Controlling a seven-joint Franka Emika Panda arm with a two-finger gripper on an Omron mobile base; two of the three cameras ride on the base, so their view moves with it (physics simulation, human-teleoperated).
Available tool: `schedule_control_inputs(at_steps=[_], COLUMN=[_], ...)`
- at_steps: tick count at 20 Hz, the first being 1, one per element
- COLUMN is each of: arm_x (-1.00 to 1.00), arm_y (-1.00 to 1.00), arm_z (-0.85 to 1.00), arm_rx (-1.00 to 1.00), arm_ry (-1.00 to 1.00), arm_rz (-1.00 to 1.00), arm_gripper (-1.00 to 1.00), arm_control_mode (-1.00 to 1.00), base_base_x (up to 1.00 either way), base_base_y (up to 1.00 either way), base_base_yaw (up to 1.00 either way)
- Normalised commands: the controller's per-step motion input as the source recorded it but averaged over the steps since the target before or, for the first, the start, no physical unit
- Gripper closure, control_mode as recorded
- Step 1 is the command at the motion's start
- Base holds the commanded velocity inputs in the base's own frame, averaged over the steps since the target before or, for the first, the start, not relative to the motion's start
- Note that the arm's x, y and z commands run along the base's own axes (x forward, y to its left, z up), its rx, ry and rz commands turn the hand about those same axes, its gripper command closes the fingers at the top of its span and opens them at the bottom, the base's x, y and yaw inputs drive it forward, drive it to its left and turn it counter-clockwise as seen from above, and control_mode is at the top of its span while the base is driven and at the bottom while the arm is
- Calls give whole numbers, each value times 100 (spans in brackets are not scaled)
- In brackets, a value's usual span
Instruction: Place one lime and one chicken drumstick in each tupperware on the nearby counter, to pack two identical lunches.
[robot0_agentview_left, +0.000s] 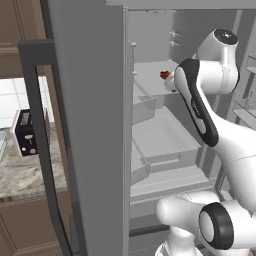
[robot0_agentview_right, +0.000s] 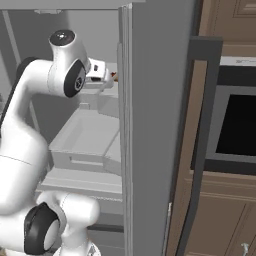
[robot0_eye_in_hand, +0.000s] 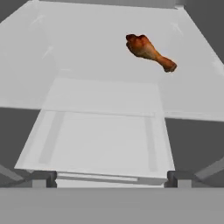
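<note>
A brown chicken drumstick (robot0_eye_in_hand: 148, 52) lies on a white fridge shelf (robot0_eye_in_hand: 105, 92), up and right of centre in the hand view. It shows as a small brown spot (robot0_agentview_left: 164, 75) past my arm in the left base view and beside the door edge (robot0_agentview_right: 114, 76) in the right base view. My gripper (robot0_eye_in_hand: 111, 179) is open, short of the drumstick and holding nothing, its two fingertips (robot0_eye_in_hand: 43, 178) set wide apart. The counter (robot0_agentview_left: 25, 175) runs left of the fridge. The lime is out of view, and the edge of a tupperware shows on the counter at far left.
The open grey fridge door (robot0_agentview_left: 90, 125) stands close on my left, a second door (robot0_agentview_right: 155, 125) on my right. Fridge drawers (robot0_agentview_left: 160, 140) sit under the shelf. A dark toaster (robot0_agentview_left: 27, 132) stands on the counter. A wall oven (robot0_agentview_right: 237, 125) is at far right.
</note>
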Motion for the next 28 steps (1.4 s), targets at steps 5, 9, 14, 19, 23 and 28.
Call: schedule_control_inputs(at_steps=[5,9,14,19,23,28], arm_x=[67,71,71,65,52,56], arm_y=[-9,-13,-8,-8,-4,-14], arm_z=[0,0,0,0,0,0], arm_rx=[0,0,0,0,-1,-1], arm_ry=[0,0,0,5,7,7], arm_rz=[4,8,10,12,10,10], arm_gripper=[-100,-100,-100,-100,-100,-100], arm_control_mode=[-100,-100,-100,-100,-100,-100], base_base_x=[0,0,0,0,0,0], base_base_y=[0,0,0,0,0,0], base_base_yaw=[0,0,0,0,0,0])
